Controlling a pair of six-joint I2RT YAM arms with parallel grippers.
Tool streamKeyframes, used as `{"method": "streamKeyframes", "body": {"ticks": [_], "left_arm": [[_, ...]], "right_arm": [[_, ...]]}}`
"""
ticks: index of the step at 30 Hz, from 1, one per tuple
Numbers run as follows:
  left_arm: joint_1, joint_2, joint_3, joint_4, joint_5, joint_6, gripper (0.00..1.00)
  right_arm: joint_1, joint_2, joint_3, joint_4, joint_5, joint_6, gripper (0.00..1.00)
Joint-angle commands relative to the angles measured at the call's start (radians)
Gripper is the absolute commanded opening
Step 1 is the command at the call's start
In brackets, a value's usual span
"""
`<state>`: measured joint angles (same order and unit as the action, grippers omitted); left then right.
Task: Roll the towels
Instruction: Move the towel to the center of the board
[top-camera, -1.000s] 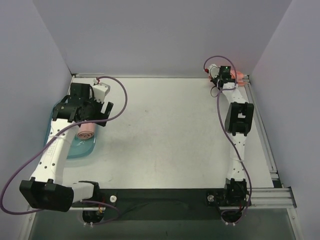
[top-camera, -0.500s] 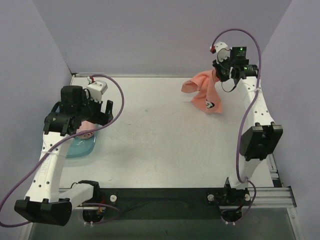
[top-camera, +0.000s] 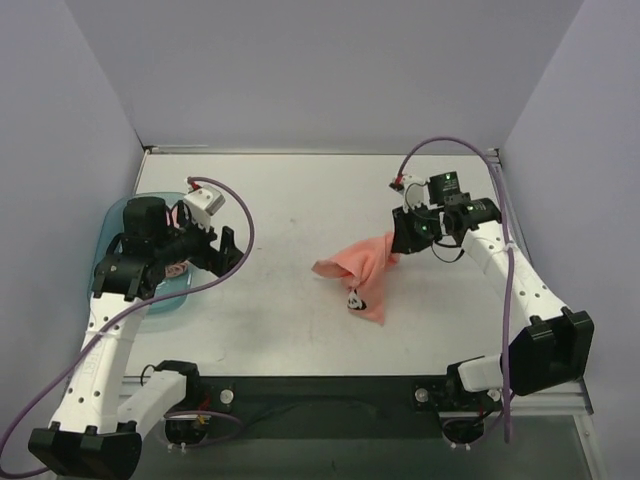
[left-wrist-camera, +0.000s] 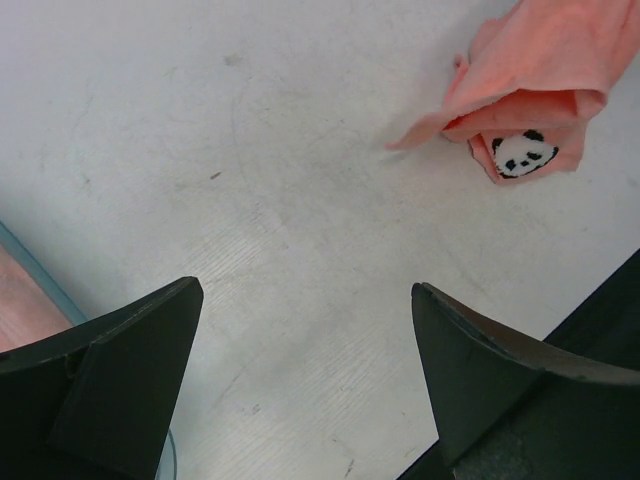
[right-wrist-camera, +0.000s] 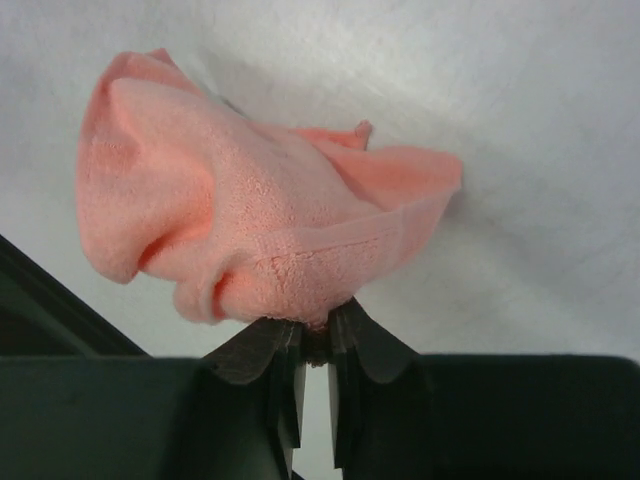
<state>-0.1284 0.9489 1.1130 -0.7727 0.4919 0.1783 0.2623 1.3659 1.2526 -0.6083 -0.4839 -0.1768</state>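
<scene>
A salmon-pink towel (top-camera: 362, 268) with a small panda patch (top-camera: 354, 297) hangs crumpled from my right gripper (top-camera: 398, 240), its lower end touching the table near the middle. The right wrist view shows the right gripper (right-wrist-camera: 315, 335) shut on the hem of that towel (right-wrist-camera: 250, 220). A rolled pink towel (top-camera: 177, 269) lies in the teal tray (top-camera: 118, 216) at the left, mostly hidden under my left arm. My left gripper (top-camera: 212, 262) hovers open beside the tray's right edge. Seen from the left wrist, the left gripper (left-wrist-camera: 305, 290) holds nothing and the hanging towel (left-wrist-camera: 530, 80) is ahead.
Purple walls close in the table on the left, back and right. A metal rail (top-camera: 545, 330) runs along the right edge. The dark front strip (top-camera: 330, 392) with both arm bases lies at the near edge. Purple cables loop over each arm.
My right arm has carried the towel from the far right corner down to the middle of the table. My left arm has moved only slightly, mostly to the right, still open.
</scene>
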Motion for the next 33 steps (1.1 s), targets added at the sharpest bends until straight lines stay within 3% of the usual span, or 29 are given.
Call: {"method": "streamKeyframes", "body": {"ticks": [1,2,3,5,9,13,18,25,33], "left_arm": [[0.001,-0.030,-0.036,0.064,0.146,0.068,0.97],[-0.002,-0.030,-0.059,0.064,0.157,0.078,0.97],[-0.007,-0.027,-0.068,0.065,0.163,0.088,0.97],[-0.028,-0.019,-0.088,0.070,0.168,0.115,0.97],[-0.097,0.066,-0.101,0.098,0.140,0.130,0.97],[-0.207,0.187,-0.104,0.185,0.090,0.110,0.92],[-0.325,0.367,-0.070,0.291,0.054,0.063,0.88],[-0.473,0.602,0.022,0.340,-0.022,0.055,0.87],[-0.501,0.838,0.149,0.383,-0.067,0.012,0.82]], "right_arm": [[0.002,-0.001,-0.096,0.002,-0.067,-0.026,0.22],[0.006,0.005,-0.105,0.002,-0.055,-0.032,0.51],[0.008,0.021,-0.108,-0.010,-0.038,-0.045,0.61],[-0.004,0.041,-0.088,-0.034,0.011,-0.081,0.66],[-0.096,0.050,-0.047,-0.155,-0.014,-0.109,0.68],[-0.185,0.010,-0.105,-0.235,-0.067,-0.116,0.65],[-0.218,-0.021,-0.226,-0.222,-0.079,-0.102,0.63],[-0.285,0.084,-0.240,-0.177,-0.165,-0.012,0.61],[-0.345,0.222,-0.151,-0.168,-0.309,0.060,0.62]]}}
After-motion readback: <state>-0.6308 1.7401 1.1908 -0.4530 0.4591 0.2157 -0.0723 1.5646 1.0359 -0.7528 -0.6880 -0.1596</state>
